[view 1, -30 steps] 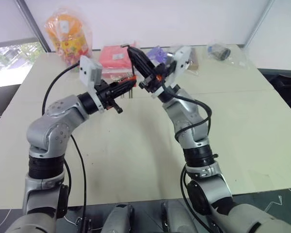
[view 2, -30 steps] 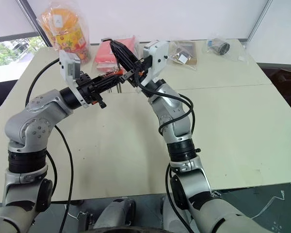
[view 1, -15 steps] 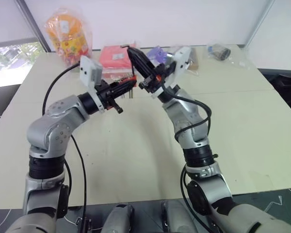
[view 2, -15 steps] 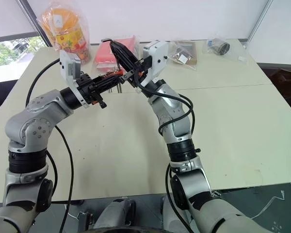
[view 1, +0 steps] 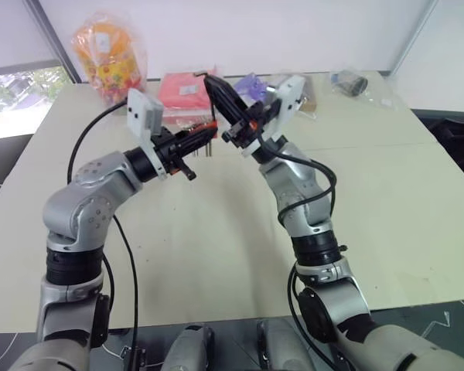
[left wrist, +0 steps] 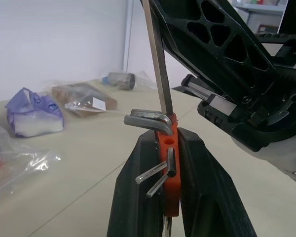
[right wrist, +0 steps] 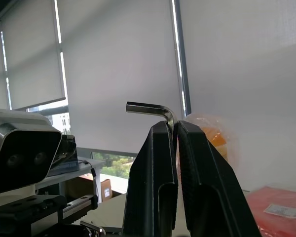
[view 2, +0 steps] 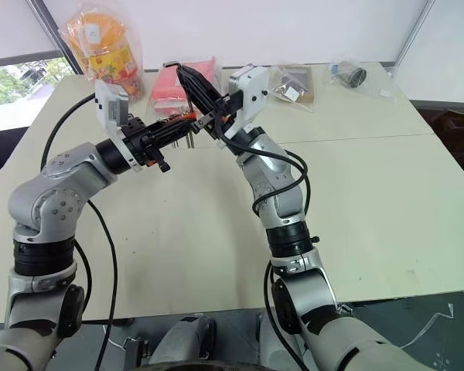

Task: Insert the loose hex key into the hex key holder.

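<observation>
Orange-red hex key holder [left wrist: 170, 168], grey loose hex key [right wrist: 153, 108], black tools, beige table [view 1: 216, 232].

Right claw [right wrist: 174, 129] pinches the loose hex key [right wrist: 153, 108].

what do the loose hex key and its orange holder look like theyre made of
The loose hex key: apparently bare metal, grey with a dull sheen along its flat faces. The hex key holder: probably moulded plastic, matte orange-red, uniform colour, smooth round holes.

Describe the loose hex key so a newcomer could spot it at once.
Above the table's middle the two claws meet. The right claw pinches a thin grey L-shaped rod, the loose hex key. Unlike the short keys in the orange-red holder, its bent end sticks out past the claw tips.
</observation>
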Robot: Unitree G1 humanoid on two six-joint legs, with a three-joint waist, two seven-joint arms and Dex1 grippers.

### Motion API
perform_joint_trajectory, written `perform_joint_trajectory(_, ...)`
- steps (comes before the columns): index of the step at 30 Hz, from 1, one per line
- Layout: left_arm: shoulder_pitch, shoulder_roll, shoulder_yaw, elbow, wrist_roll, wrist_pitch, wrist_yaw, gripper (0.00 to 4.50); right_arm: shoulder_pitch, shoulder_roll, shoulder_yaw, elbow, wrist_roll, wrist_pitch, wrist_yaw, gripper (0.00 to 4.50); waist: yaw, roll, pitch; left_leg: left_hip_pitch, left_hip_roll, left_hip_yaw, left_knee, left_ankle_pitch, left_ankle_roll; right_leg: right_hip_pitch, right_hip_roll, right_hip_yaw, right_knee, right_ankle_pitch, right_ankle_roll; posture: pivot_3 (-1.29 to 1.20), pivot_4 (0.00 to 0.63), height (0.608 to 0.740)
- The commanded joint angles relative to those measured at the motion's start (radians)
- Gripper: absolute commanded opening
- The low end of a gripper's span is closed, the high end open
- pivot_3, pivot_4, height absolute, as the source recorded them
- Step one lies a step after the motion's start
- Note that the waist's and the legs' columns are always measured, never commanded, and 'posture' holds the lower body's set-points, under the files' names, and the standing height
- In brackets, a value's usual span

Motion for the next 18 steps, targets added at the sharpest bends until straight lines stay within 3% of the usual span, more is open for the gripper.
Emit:
perform_joint_trajectory(1,-0.035,0.001,0.03,-0.045,-0.025,-0.016,0.005,0.0,-0.002,0.0,0.001,-0.009,-0.002,-0.011,0.003,0.01,0.0,0.0,0.0,0.0,0.0,0.0,0.0,0.0,0.0,0.0,0.0,0.0,0.0,0.0,0.0,0.0,0.15,0.74)
perform_joint_trajectory(18,-0.04,0.001,0.033,-0.049,-0.039,-0.016,0.013,0.0,0.03,0.009,0.02,-0.008,-0.018,-0.036,-0.008,0.01,0.0,0.0,0.0,0.0,0.0,0.0,0.0,0.0,0.0,0.0,0.0,0.0,0.0,0.0,0.0,0.0,0.15,0.74)
